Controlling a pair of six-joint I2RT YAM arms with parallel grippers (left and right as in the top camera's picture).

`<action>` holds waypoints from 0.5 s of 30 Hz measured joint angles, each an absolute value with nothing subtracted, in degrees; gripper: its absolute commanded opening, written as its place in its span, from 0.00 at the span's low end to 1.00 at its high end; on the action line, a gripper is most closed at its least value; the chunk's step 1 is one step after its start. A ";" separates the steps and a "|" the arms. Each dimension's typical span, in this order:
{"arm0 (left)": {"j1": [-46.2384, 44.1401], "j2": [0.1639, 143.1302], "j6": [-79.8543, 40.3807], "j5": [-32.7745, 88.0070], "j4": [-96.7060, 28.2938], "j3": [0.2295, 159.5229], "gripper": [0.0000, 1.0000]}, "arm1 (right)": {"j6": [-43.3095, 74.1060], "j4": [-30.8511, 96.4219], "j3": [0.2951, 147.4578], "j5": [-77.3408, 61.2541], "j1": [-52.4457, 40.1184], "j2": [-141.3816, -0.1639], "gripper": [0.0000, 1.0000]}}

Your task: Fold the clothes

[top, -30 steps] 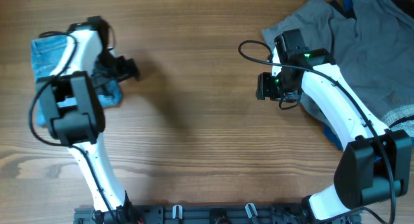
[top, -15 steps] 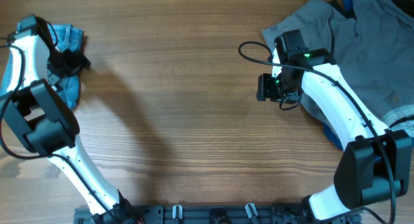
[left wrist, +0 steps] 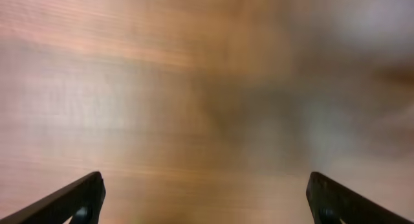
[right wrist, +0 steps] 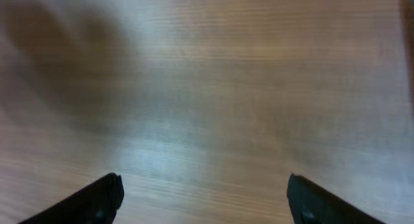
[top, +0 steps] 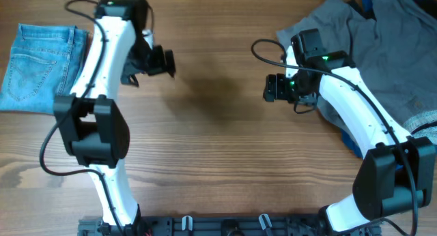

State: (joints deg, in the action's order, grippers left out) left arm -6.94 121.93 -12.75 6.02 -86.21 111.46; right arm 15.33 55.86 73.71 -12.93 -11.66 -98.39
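The folded light-blue jeans point(top: 35, 67) lie at the table's far left, a back pocket facing up. My left gripper point(top: 164, 62) is open and empty, well to the right of the jeans above bare wood; its wrist view point(left wrist: 207, 198) shows only blurred table between the fingers. A large grey garment point(top: 382, 45) lies crumpled at the back right, with a dark-blue one point(top: 372, 1) peeking out behind it. My right gripper point(top: 272, 89) is open and empty, just left of the grey garment's edge; its wrist view point(right wrist: 204, 198) shows only wood.
The right arm's white links point(top: 355, 106) lie over the grey garment's lower edge. A rail with clips point(top: 225, 226) runs along the table's front edge.
My left arm has swung from the far left, over the jeans, to right of them, leaving the jeans flat and folded. My right gripper has shifted slightly left.
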 measured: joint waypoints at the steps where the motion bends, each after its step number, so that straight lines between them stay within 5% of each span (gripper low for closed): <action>1: -7.92 121.93 -12.75 5.41 -88.20 111.46 1.00 | 15.84 58.04 73.71 -13.19 -10.87 -98.39 0.86; 10: -9.98 118.30 -12.75 3.36 -95.15 103.61 1.00 | 16.64 66.43 70.43 -14.63 -3.22 -85.03 0.86; 13: -10.85 108.55 -13.43 3.25 -86.43 91.59 1.00 | 16.67 61.28 62.37 -14.15 -3.22 -72.99 0.99; 15: -11.70 98.72 -14.46 3.25 -77.73 83.07 1.00 | 16.64 55.40 56.66 -13.89 -3.22 -64.18 1.00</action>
State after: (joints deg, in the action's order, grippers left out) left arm -11.70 98.72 -14.46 3.25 -77.73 83.07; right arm 16.64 55.40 56.66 -13.89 -3.22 -64.18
